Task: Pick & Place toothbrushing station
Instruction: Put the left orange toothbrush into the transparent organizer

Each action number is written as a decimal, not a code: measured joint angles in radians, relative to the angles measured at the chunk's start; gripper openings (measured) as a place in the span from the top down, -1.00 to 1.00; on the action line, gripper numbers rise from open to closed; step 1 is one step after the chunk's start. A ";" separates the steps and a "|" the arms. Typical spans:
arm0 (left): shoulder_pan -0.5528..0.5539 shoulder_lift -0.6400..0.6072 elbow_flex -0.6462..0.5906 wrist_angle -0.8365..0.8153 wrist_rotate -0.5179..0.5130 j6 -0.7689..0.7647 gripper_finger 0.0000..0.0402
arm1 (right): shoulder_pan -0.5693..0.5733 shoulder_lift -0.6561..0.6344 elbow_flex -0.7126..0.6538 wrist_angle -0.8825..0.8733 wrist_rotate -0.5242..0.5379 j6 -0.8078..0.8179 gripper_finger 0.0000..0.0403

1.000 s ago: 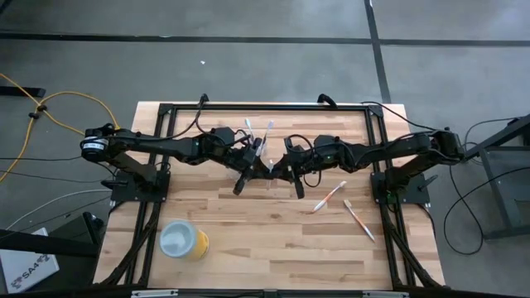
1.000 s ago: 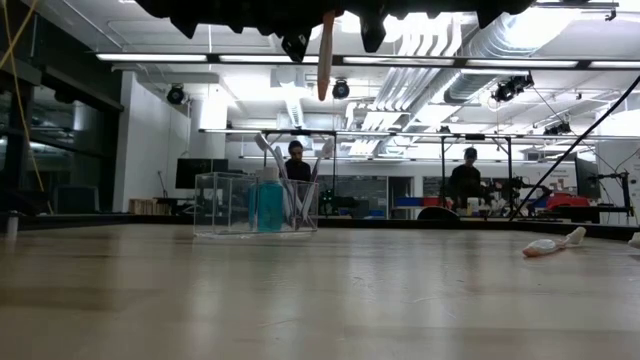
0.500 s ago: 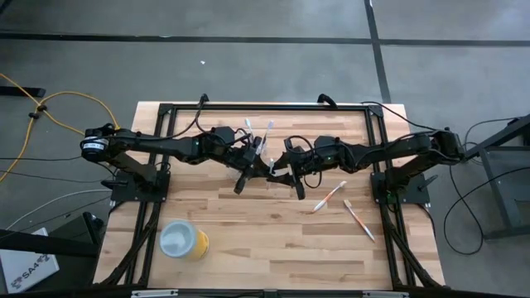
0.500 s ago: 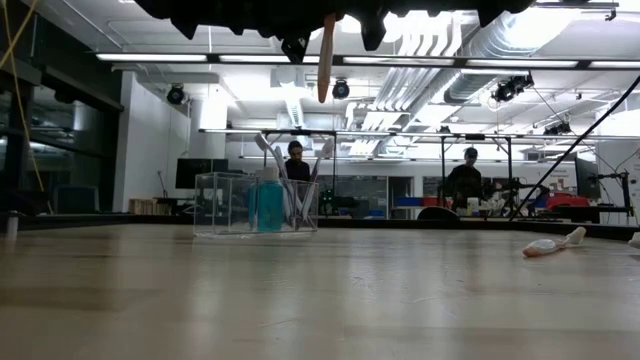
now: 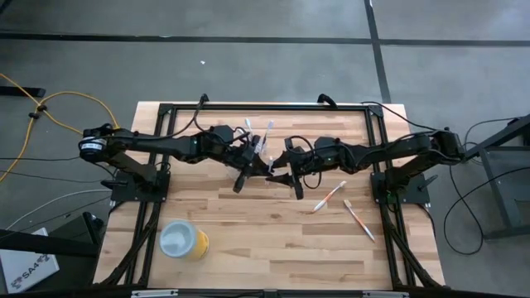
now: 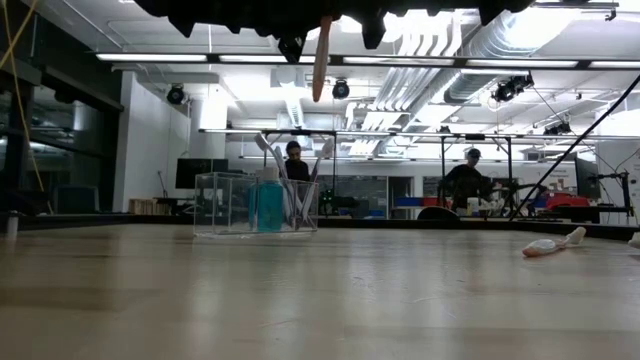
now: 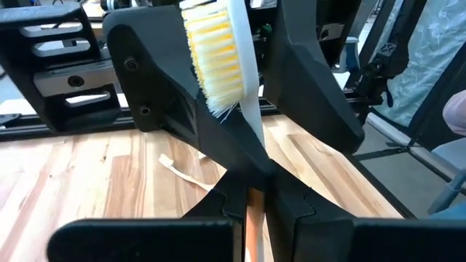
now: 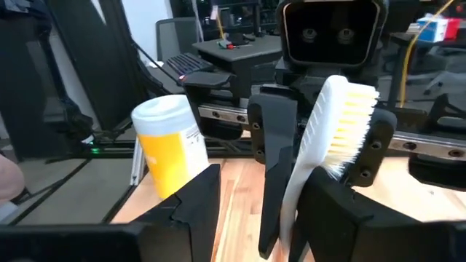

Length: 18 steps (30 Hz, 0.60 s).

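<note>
Both arms meet over the middle of the table, and I'm watching a toothbrush pass between them in mid-air. The left gripper is clenched on the orange-handled toothbrush; in the left wrist view its fingers pinch the neck just below the head, with the yellow bristles standing above. The right gripper faces it from just beside. In the right wrist view the same brush head rises between that arm's fingers, which stand spread on either side — released, as far as I can tell.

From the low view the orange handle hangs down from the dark gripper mass along the top edge, well above the wood.

The clear plastic holder sits toward the far side of the table, just behind the left gripper in the high view. It carries a blue tube and a few upright toothbrushes.

Two more toothbrushes lie flat on the right half of the table — one near the right gripper, the other farther toward the right edge. They lie near each other but apart.

The yellow cup with its pale top lies at the near left, well apart from the rest.

Two people show in the room beyond the table.
</note>
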 joint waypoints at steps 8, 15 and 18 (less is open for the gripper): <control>-0.001 -0.027 0.000 -0.041 0.005 0.005 0.93 | -0.009 0.000 0.000 0.006 0.045 -0.024 0.19; -0.005 -0.068 -0.010 -0.073 -0.026 0.058 0.93 | -0.032 0.000 -0.001 -0.007 0.097 -0.028 0.19; -0.004 -0.084 -0.032 -0.072 -0.040 0.066 0.93 | -0.048 0.000 -0.001 -0.014 0.083 -0.028 0.19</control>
